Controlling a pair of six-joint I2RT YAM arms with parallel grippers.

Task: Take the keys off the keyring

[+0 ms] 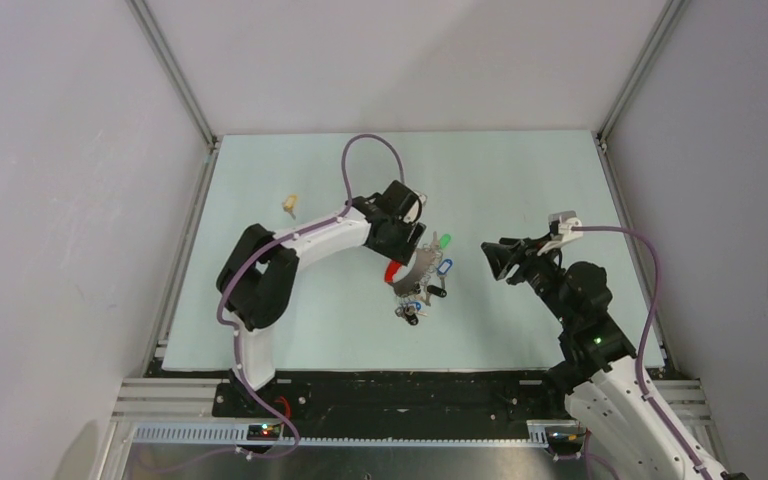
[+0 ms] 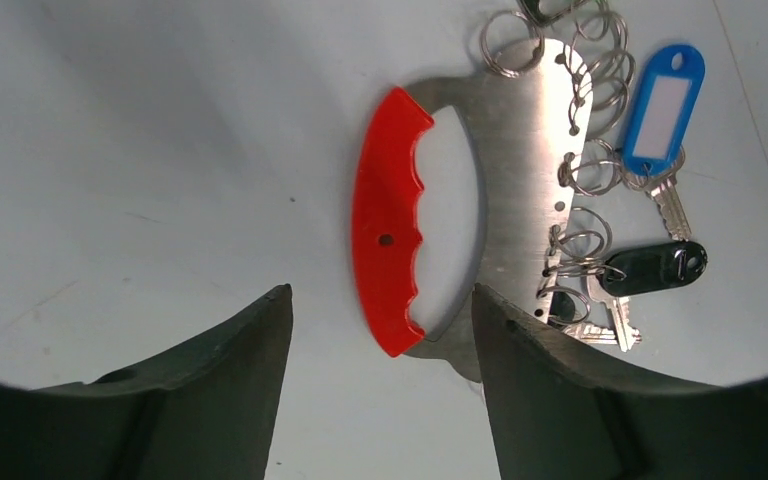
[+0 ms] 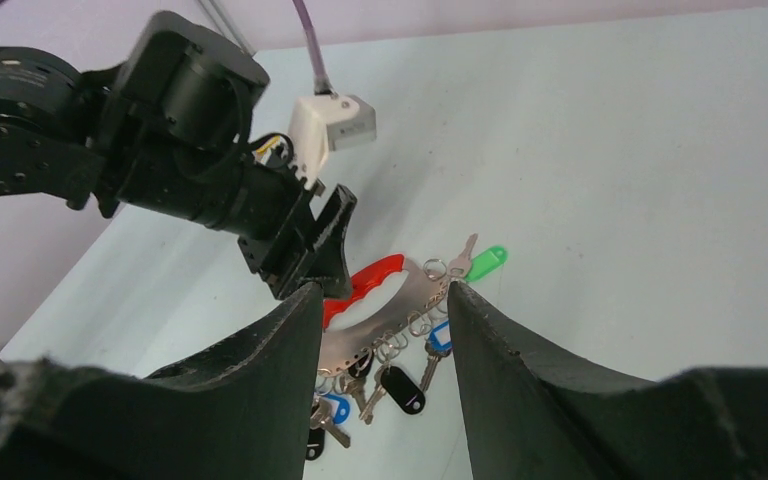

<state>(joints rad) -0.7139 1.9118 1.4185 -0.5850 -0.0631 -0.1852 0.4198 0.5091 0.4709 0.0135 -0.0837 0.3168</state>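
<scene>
The keyring lies flat on the table: a red plastic handle [image 2: 390, 220] joined to a silver metal plate [image 2: 525, 190] with several small split rings along its edge. Keys hang from those rings: a blue-tagged one [image 2: 663, 105], a black-tagged one [image 2: 655, 268], a green-tagged one [image 3: 485, 262] and more in a cluster [image 1: 410, 312]. My left gripper [image 2: 380, 300] is open just above the handle's near end, one finger on each side of it. My right gripper [image 1: 495, 260] is open and empty in the air to the right of the keys.
A small yellowish object [image 1: 288, 204] lies alone on the pale green table [image 1: 520, 180] at the back left. Metal frame posts and white walls enclose the table's sides and back.
</scene>
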